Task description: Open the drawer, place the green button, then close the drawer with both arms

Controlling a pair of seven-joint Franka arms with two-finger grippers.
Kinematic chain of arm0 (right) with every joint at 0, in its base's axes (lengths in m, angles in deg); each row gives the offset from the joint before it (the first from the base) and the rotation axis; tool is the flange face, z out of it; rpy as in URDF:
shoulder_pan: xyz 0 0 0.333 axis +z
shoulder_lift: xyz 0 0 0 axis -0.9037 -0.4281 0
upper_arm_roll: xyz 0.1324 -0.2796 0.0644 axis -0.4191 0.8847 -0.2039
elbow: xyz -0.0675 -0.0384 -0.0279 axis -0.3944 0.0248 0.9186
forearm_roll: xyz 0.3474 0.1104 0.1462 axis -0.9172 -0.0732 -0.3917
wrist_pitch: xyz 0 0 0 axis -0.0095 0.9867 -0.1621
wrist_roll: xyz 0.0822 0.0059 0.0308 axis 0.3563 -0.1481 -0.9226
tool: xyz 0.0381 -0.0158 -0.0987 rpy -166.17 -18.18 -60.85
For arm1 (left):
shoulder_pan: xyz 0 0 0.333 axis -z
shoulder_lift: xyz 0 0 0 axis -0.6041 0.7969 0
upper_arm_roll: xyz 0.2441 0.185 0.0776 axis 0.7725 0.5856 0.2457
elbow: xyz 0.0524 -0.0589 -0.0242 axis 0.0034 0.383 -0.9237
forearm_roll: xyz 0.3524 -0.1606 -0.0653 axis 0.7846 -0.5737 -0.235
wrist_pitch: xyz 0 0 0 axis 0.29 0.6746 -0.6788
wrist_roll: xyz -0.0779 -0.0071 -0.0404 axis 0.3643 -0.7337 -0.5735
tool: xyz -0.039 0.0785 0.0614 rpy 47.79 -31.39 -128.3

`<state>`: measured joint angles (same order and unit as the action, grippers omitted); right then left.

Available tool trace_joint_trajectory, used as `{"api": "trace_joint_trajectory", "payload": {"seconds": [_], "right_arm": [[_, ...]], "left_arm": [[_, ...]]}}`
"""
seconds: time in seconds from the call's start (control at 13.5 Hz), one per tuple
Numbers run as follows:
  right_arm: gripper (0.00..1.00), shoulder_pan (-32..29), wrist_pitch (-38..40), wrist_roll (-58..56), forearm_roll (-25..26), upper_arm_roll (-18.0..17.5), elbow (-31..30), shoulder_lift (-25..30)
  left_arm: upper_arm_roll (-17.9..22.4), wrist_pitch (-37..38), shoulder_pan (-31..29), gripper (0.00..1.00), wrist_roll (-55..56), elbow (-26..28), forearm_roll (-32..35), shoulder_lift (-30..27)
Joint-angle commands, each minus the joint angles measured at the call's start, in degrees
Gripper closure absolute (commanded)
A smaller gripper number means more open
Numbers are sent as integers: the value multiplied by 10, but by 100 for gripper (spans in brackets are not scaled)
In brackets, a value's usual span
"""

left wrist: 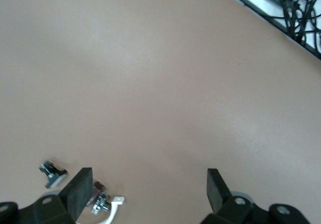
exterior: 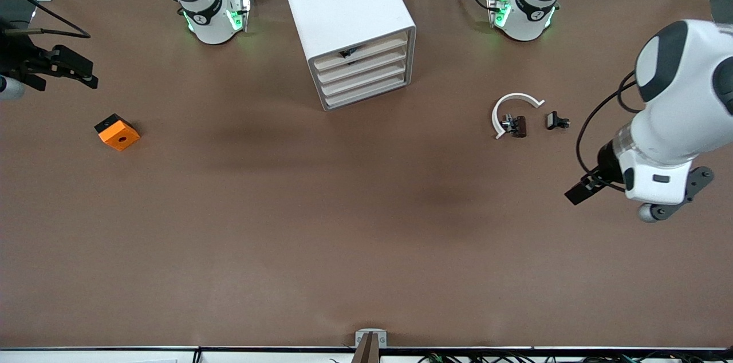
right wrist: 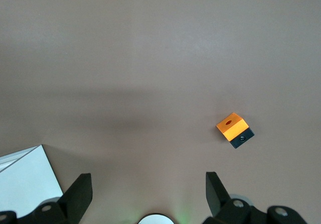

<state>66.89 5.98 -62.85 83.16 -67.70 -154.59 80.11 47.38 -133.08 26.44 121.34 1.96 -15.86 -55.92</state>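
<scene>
All 4 drawers of the cabinet look closed, so opening comes first. The left claw hangs spread above the bench near the button; the right claw, also spread, waits above the orange cube's end

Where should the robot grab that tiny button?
Likely across its blocky body, from straight above: the button lies alone, apart from the clip. The open left end effector hangs near it; the right end effector waits near the orange cube.
</scene>
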Motion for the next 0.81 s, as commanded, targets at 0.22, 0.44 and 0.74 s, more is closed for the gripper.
{"api": "trace_joint_trajectory", "payload": {"seconds": [0.22, 0.44, 0.74], "right_arm": [[0, 0, 0, -4, 5, -1, 7, -1], [0, 3, 1, -4, 7, -2, 7, 0], [0, 3, 0, -4, 9, -1, 7, -1]], "left_arm": [[-11, 70, -39, 0, -99, 10, -2, -88], [18, 124, -20, 0, -217, 26, -7, -134], [103, 125, 5, 0, -333, 128, -108, -247]]}}
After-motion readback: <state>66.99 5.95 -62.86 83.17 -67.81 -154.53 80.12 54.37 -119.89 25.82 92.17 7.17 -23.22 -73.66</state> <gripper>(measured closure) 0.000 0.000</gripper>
